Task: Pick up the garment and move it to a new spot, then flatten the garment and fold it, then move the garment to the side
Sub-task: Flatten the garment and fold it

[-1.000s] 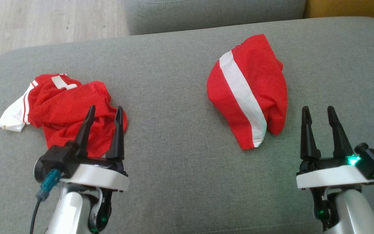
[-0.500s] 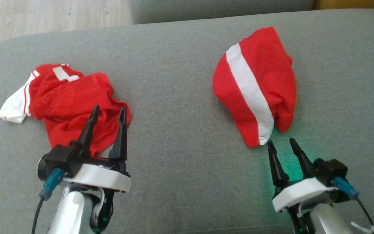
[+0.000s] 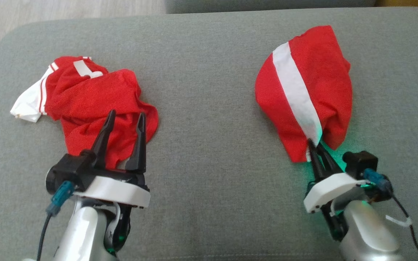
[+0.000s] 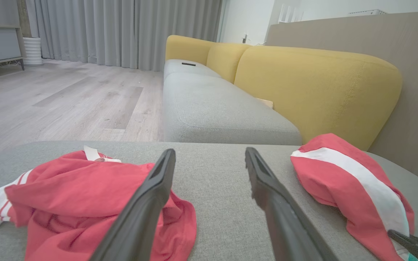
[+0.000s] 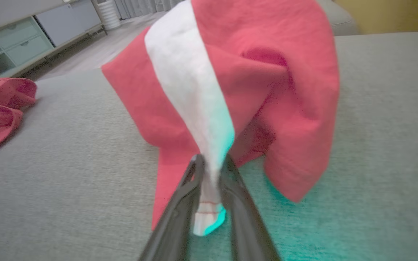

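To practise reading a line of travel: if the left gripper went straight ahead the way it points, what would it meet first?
Probably the bare grey cushion: the left gripper points just past the crumpled red jersey, whose edge lies beneath one finger. Depth is unclear, so it might brush that cloth.

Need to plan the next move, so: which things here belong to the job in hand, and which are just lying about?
In the job: striped red garment, pinched at its white stripe by the right gripper; grey cushion under it.
Lying about: crumpled red jersey, by the open left gripper; yellow sofa back.
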{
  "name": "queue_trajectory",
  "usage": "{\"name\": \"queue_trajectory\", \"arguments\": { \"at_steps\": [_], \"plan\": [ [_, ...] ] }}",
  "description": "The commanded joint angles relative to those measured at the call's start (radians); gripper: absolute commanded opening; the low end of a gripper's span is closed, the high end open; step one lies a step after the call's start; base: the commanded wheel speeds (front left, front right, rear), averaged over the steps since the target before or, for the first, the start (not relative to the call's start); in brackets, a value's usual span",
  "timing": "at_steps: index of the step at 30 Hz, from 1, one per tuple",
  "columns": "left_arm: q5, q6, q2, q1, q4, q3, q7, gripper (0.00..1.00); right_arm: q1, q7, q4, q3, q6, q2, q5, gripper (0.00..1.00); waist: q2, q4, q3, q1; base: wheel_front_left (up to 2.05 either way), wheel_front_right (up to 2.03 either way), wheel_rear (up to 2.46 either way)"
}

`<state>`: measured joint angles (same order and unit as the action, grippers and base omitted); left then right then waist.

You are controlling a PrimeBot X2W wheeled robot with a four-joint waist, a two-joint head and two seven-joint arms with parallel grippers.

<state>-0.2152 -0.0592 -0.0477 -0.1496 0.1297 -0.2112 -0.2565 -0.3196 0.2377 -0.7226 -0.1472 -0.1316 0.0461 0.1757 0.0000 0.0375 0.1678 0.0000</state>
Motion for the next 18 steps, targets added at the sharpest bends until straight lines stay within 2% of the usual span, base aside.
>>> {"name": "queue_trajectory", "arguments": {
  "at_steps": [1,8,9,14,18],
  "plan": [
    [-0.005,0.008,-0.003,-0.035,-0.034,0.038,-0.005,1.0,-0.039,0.014,0.014,0.007,0.001,0.007,-0.04,0.0,0.0,-0.006,-0.003,0.0,0.0,0.0,0.0],
    [-0.022,0.015,-0.003,-0.033,-0.039,0.042,-0.005,1.0,-0.015,0.021,0.066,0.199,0.001,0.073,-0.215,0.0,0.0,-0.049,-0.027,0.0,0.0,0.0,0.0],
    [-0.022,0.015,-0.003,-0.033,-0.039,0.042,-0.005,1.0,-0.015,0.021,0.066,0.199,0.001,0.073,-0.215,0.0,0.0,-0.049,-0.027,0.0,0.0,0.0,0.0],
    [-0.042,0.023,-0.003,-0.026,-0.041,0.036,-0.005,1.0,0.039,0.004,0.176,0.351,0.001,0.117,-0.339,0.0,0.0,-0.073,-0.05,0.0,0.0,0.0,0.0],
    [-0.05,0.029,-0.003,-0.022,-0.041,0.031,-0.005,1.0,0.074,-0.046,0.263,0.451,0.001,0.117,-0.425,0.0,0.0,-0.083,-0.059,0.0,0.0,0.0,0.0]
  ]
}}
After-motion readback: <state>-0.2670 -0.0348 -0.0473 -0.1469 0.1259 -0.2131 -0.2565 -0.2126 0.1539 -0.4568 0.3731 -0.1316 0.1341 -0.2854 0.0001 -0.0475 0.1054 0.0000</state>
